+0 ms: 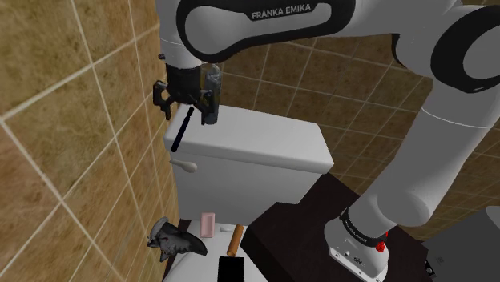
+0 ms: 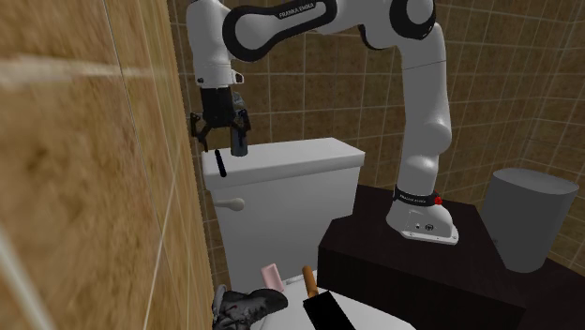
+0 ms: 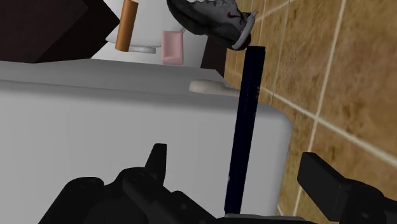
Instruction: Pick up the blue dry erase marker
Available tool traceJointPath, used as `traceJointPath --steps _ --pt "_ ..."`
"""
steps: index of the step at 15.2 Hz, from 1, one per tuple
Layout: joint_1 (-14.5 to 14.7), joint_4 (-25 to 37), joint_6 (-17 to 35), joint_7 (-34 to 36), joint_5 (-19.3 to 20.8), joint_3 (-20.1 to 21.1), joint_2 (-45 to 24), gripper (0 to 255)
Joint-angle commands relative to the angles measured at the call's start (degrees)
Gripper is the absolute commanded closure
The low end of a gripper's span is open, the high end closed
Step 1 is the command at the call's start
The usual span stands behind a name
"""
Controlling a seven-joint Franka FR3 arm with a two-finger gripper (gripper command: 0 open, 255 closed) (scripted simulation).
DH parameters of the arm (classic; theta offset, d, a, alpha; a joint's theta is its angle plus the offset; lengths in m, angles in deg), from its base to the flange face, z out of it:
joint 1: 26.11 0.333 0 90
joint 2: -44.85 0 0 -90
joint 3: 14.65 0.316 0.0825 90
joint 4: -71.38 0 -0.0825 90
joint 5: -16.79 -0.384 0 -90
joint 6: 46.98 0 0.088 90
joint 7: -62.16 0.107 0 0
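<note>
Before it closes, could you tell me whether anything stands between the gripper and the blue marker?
Nothing visible: the marker sits bare between the gripper's open fingers, at the wall-side edge of the tank lid.

From close beside the stand, the shoulder view looks down over the toilet tank toward the tiled wall. The second exterior view stands farther back, facing the tank's front. The wrist view peers along the pincer, close over the tank; all three share it.
</note>
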Motion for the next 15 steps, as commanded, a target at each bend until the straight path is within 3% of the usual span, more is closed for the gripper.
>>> traceJointPath --steps 1,9,10,15 --pt "1.12 2.31 0.40 2.17 1.65 -0.20 -3.11 0" --pt "1.25 -1.17 4.98 2.80 2.57 -0.59 -4.42 0" --pt "1.18 -1.45 5.10 2.76 2.48 -0.58 -4.24 255" --pt "1.08 -1.94 5.36 2.72 2.37 -0.55 -3.99 255"
